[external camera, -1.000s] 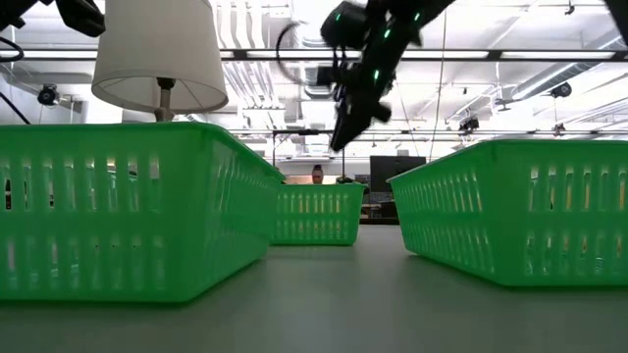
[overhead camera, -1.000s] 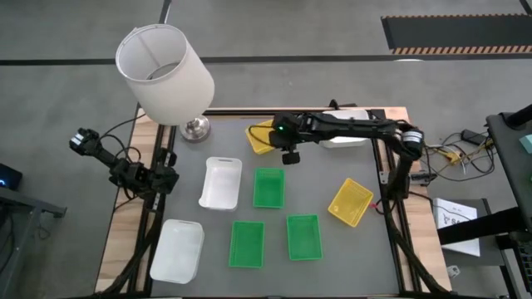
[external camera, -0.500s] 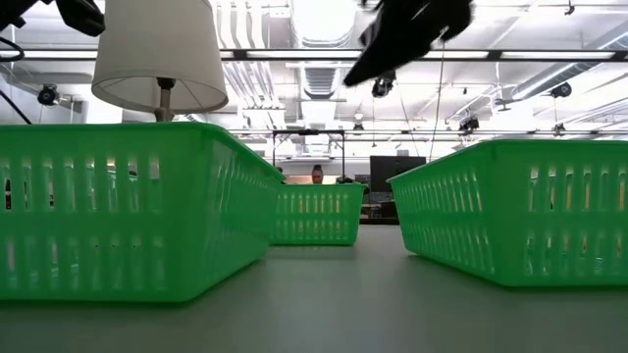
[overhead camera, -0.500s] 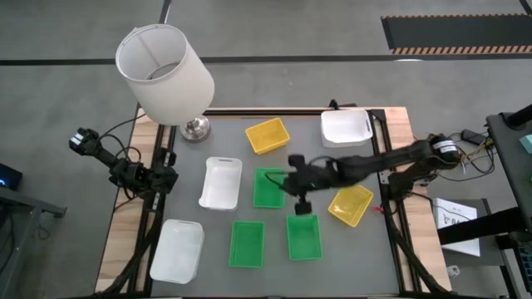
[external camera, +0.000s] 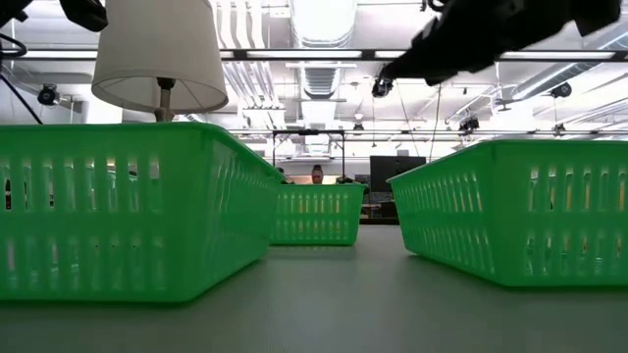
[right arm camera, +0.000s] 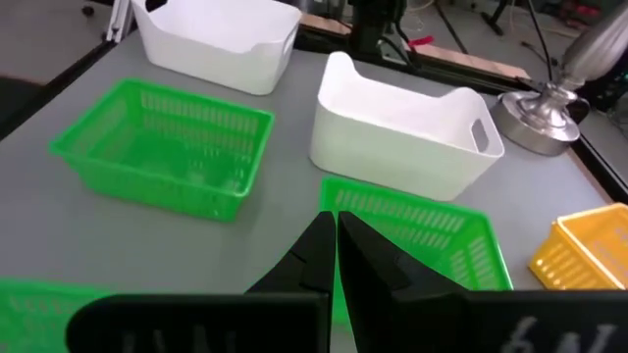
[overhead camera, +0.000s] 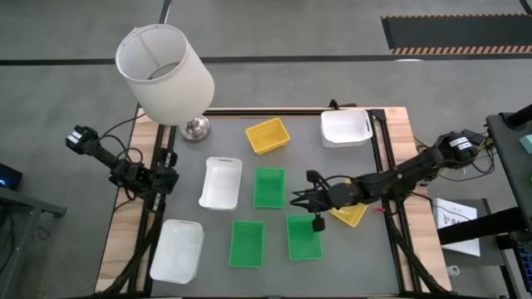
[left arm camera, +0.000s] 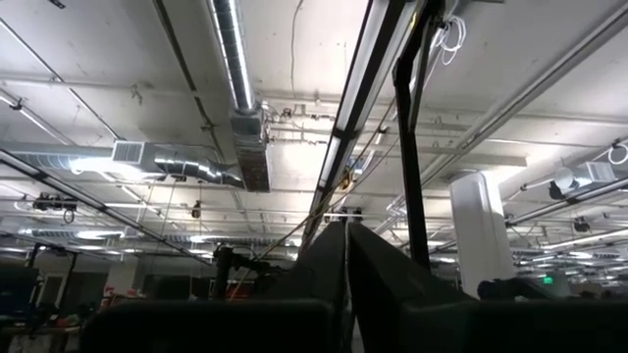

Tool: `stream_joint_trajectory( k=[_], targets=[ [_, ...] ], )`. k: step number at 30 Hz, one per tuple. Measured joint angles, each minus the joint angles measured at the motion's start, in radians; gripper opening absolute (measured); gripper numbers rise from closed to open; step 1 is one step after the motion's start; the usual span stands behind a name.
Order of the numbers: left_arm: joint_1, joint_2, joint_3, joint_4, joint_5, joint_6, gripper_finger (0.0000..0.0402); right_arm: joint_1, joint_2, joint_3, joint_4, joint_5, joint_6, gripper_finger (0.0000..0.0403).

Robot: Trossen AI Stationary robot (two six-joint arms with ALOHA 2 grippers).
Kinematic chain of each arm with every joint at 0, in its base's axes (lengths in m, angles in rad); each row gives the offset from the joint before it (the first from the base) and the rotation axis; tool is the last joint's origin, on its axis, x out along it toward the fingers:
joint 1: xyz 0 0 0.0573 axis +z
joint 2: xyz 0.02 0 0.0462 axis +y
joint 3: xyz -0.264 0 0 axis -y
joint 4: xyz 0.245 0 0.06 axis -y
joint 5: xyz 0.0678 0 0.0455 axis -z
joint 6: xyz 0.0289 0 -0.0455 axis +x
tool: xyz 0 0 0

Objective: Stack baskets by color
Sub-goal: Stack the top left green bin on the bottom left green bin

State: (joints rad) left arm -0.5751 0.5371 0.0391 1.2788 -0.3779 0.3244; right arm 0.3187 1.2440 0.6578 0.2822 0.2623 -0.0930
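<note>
While right gripper is hovered, jaws together and empty, green basket is found at six o'clock, long axis twelve-to-six; left gripper is parked, jaws together.

Slotted green plastic baskets, smooth glossy white plastic baskets, on matt grey table with bare wood edges; shiny metal lamp base.
</note>
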Motion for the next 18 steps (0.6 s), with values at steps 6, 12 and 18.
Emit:
stream_joint_trajectory(
  k=[6,12,18],
  targets=[
    [0.000,0.086,0.002,0.060,0.000,-0.024,0.0001,0.000,-0.052,-0.069,0.045,0.000,0.005,0.0009],
    [0.000,0.175,0.055,0.103,0.000,-0.055,0.0001,0.000,-0.115,-0.113,0.046,-0.001,-0.009,0.0009],
    [0.000,0.318,0.158,0.102,-0.024,-0.056,0.0001,0.000,-0.182,-0.166,0.048,0.000,0.002,0.0009]
  ],
)
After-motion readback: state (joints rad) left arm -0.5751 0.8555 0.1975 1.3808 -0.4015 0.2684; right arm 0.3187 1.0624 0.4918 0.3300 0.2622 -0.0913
